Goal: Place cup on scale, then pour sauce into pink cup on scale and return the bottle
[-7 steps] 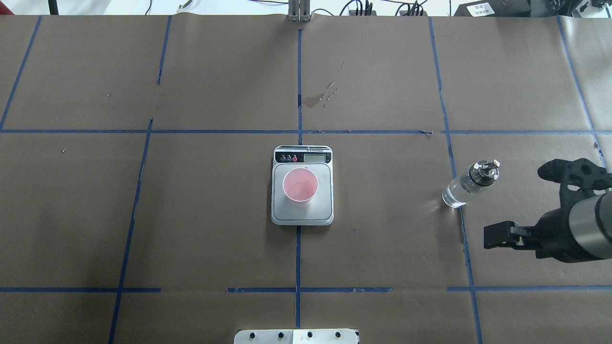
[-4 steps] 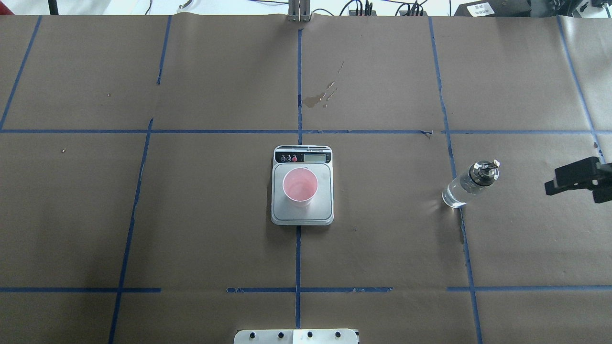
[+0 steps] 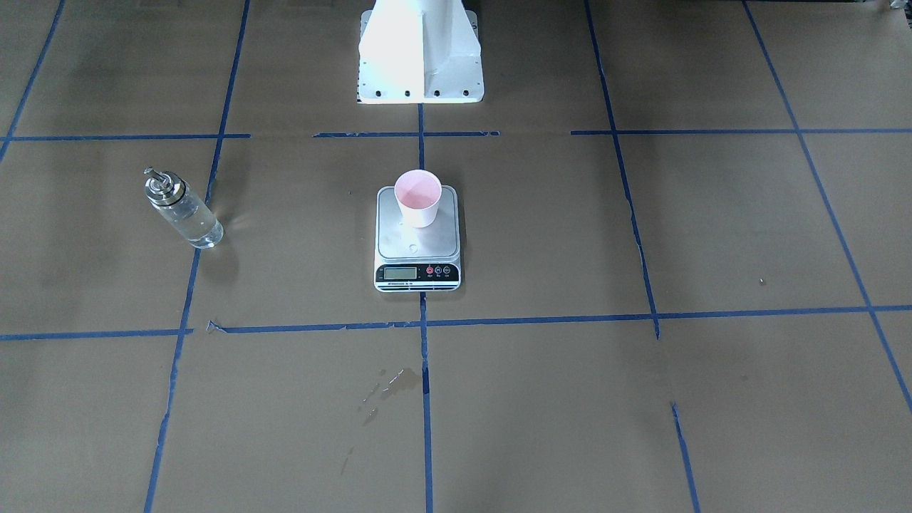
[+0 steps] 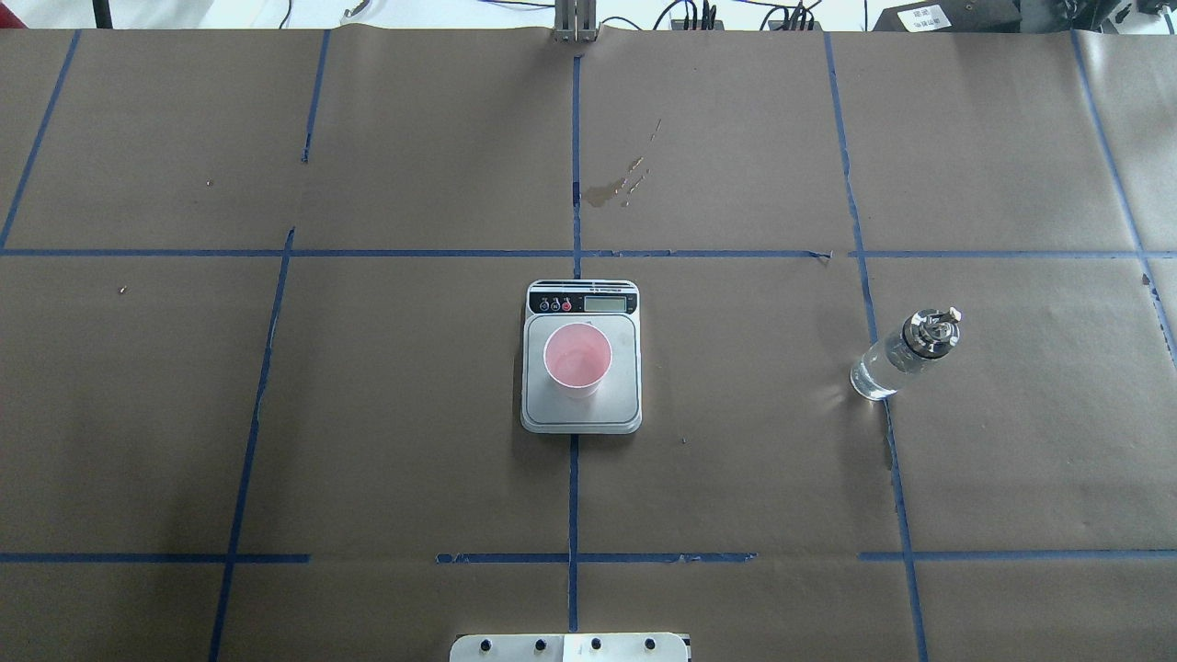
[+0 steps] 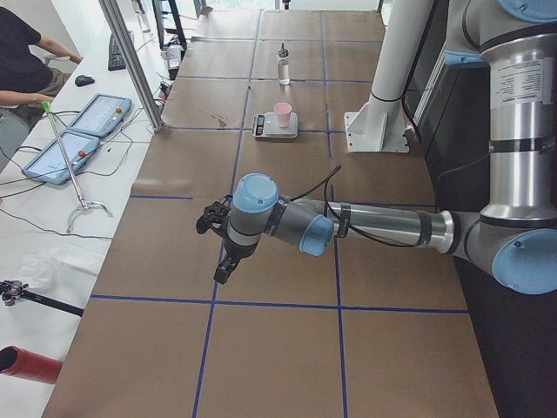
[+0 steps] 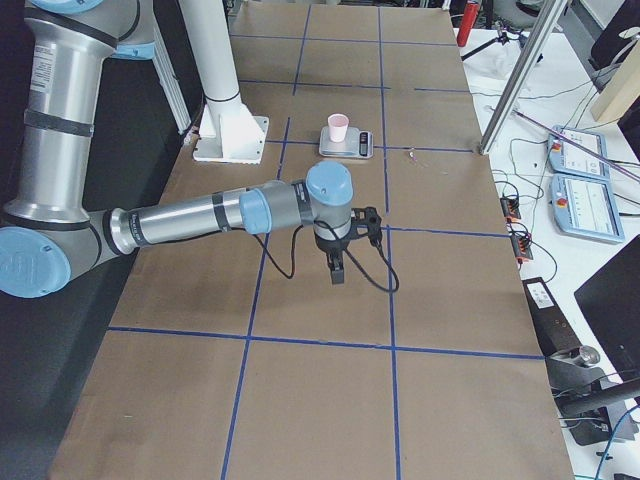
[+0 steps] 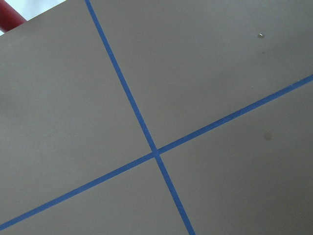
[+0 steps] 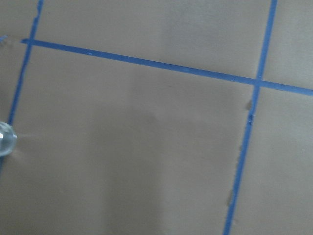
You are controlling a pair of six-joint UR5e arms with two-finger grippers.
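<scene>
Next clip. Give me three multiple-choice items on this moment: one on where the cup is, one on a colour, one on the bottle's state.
1. Where is the cup?
A. beside the bottle
B. on the scale
C. at the edge of the table

2. What colour are the tape lines?
A. red
B. yellow
C. blue

3. The bottle is:
A. upright, with nothing holding it
B. lying on its side
C. tipped over the cup

Answers:
1. B, the cup sits on the steel platform.
2. C, the grid lines are blue in every view.
3. A, the side view shows the bottle standing alone with its cap up.
</scene>
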